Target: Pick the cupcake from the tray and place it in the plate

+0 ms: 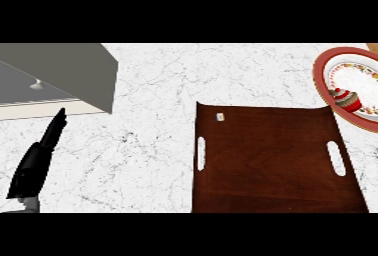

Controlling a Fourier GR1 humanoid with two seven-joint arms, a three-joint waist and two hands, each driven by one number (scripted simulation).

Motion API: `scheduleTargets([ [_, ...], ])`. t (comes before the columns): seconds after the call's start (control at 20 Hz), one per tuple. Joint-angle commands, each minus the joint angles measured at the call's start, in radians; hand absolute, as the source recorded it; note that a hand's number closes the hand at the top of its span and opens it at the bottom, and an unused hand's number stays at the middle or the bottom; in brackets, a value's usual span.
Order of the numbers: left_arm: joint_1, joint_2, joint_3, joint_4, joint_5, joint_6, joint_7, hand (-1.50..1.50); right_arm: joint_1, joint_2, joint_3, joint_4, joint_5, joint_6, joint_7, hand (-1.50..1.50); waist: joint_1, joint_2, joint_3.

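No readable text; small label on tray (pixel 273 165) illegible.

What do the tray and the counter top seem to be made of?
The tray looks like dark reddish-brown wood, smooth with a faint sheen and grain streaks, with slot handles cut through. The counter looks like polished white marble or similar stone, given its fine grey veining.

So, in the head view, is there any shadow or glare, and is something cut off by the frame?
Head view: light is even, with no glare on the marble counter; the tray shows only a faint sheen. The plate holding the cupcake is cut by the right edge. The left hand, fingers straight, is cut at the lower left.
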Motion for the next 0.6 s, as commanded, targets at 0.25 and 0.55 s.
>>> scheduleTargets([
  [0.25, 0.004, 0.012, 0.025, 0.022, 0.015, -0.009, -0.029, 0.00, 0.114, -0.120, -0.143, 0.014, -0.146, 0.185, -0.065, -1.50, -0.009, 0.010, 0.007],
  [0.55, -0.002, -0.002, 0.008, -0.007, 0.003, 0.000, 0.002, 0.00, 0.168, -0.174, -0.144, -0.031, -0.147, 0.255, -0.126, -1.50, 0.001, 0.011, 0.009],
])
